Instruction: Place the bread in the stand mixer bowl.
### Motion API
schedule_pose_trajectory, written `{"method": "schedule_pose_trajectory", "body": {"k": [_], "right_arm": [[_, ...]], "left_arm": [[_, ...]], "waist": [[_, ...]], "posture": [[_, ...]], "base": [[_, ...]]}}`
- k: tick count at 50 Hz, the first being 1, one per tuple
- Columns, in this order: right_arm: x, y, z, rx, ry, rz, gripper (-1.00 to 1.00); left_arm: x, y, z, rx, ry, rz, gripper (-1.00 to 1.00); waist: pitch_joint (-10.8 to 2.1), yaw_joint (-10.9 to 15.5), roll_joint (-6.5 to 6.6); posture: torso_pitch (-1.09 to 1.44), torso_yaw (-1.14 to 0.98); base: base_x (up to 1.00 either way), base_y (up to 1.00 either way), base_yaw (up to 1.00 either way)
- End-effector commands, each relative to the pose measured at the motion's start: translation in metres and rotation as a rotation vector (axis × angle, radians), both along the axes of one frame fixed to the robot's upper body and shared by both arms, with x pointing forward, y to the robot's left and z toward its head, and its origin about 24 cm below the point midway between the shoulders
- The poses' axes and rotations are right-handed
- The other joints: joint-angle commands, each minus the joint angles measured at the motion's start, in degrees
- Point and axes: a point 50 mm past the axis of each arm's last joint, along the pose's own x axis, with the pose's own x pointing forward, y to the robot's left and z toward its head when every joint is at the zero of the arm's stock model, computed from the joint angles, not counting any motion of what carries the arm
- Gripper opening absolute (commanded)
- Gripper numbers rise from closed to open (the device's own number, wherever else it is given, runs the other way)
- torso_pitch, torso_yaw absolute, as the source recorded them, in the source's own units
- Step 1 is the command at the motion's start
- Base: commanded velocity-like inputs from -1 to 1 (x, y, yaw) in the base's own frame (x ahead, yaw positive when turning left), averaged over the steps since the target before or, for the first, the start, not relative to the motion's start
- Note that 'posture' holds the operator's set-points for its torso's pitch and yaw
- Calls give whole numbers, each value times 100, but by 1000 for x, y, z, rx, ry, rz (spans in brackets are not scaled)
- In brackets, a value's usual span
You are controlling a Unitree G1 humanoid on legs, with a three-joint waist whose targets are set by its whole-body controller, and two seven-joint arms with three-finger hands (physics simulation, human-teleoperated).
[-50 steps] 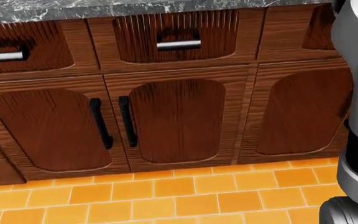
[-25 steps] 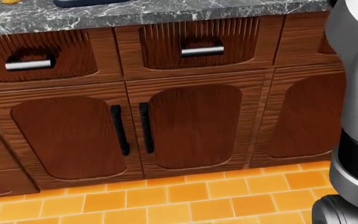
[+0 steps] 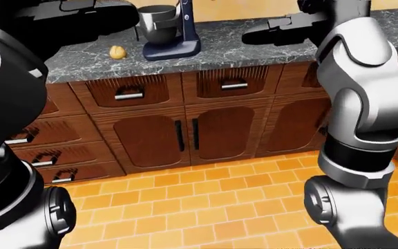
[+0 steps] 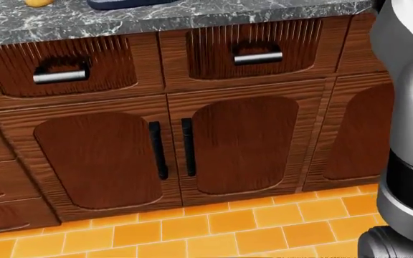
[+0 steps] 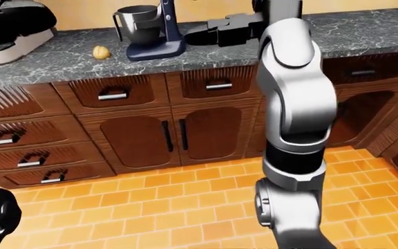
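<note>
Kitchen with orange floor tiles [image 5: 185,197] and dark wood cabinets [image 3: 206,129] under a grey marbled counter [image 5: 365,31]. The stand mixer [image 5: 159,36] sits on the counter with its grey metal bowl [image 5: 135,23] tucked under the head; from here I can't see into the bowl. The bread [image 5: 101,52] is a small tan roundish lump lying on the counter just left of the mixer base, not touching it, too round and small for me to call a long axis or a facing. My right hand [image 5: 216,30] is up over the counter to the right of the mixer, dark fingers stretched leftward, holding nothing. My left hand [image 3: 95,13] is a dark shape at the top left of the left-eye view, can't tell if it's spread or closed.
</note>
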Motion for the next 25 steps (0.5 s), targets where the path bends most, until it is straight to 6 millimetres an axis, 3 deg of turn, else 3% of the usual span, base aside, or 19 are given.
{"method": "schedule_pose_trajectory", "body": {"k": [1, 3, 4, 5, 7, 9, 14, 16, 17, 18, 19, 20, 25], "right_arm": [[-8, -2, 14, 3, -76, -10, 100], [-8, -1, 14, 2, -77, -9, 100], [-8, -1, 14, 2, -76, -10, 100], [-7, -1, 14, 2, -75, -9, 100], [-7, -1, 14, 2, -75, -9, 100], [-7, -1, 14, 2, -75, -9, 100], [-7, -1, 14, 1, -74, -11, 100], [-7, -1, 14, 0, -73, -10, 100], [-7, -1, 14, -1, -72, -10, 100], [-7, -1, 14, -1, -73, -11, 100], [-7, -1, 14, 0, -73, -11, 100], [-7, -1, 14, 0, -73, -11, 100], [-7, -1, 14, -1, -73, -11, 100]], "left_arm": [[-5, 0, 10, -9, -56, -3, 100], [-6, 1, 10, -10, -57, -2, 100], [-6, 1, 10, -10, -57, -2, 100], [-5, 1, 10, -10, -56, -2, 100], [-5, 1, 10, -9, -56, -2, 100], [-6, 1, 11, -10, -56, -1, 100], [-6, 1, 11, -10, -56, -2, 100], [-6, 0, 11, -9, -56, -2, 100], [-6, 0, 11, -8, -55, -2, 100], [-6, 1, 11, -9, -55, -2, 100], [-6, 1, 11, -9, -55, -1, 100], [-6, 1, 10, -9, -55, -1, 100], [-6, 1, 10, -8, -55, -1, 100]], "waist": [[-115, -18, 17], [-134, -1, -173], [-190, 10, -342], [-154, -23, -198], [-212, 36, -275], [-255, 53, -228], [-130, 51, 80], [-166, 2, 377], [-235, -7, 646], [-191, 21, 430], [-157, -4, 493], [-154, 6, 454], [-134, -7, 156]], "posture": [[0, 0], [0, 0], [0, 0], [0, 0], [0, 0], [0, 0], [0, 0], [0, 0], [0, 0], [0, 0], [0, 0], [0, 0], [0, 0]], "base": [[0, 26, 0], [0, 25, 0], [0, 26, 0], [0, 27, 0], [0, 25, 0], [0, 25, 0], [0, 26, 0], [0, 25, 0], [0, 26, 0], [0, 25, 0], [0, 25, 0], [0, 27, 0], [0, 26, 0]]}}
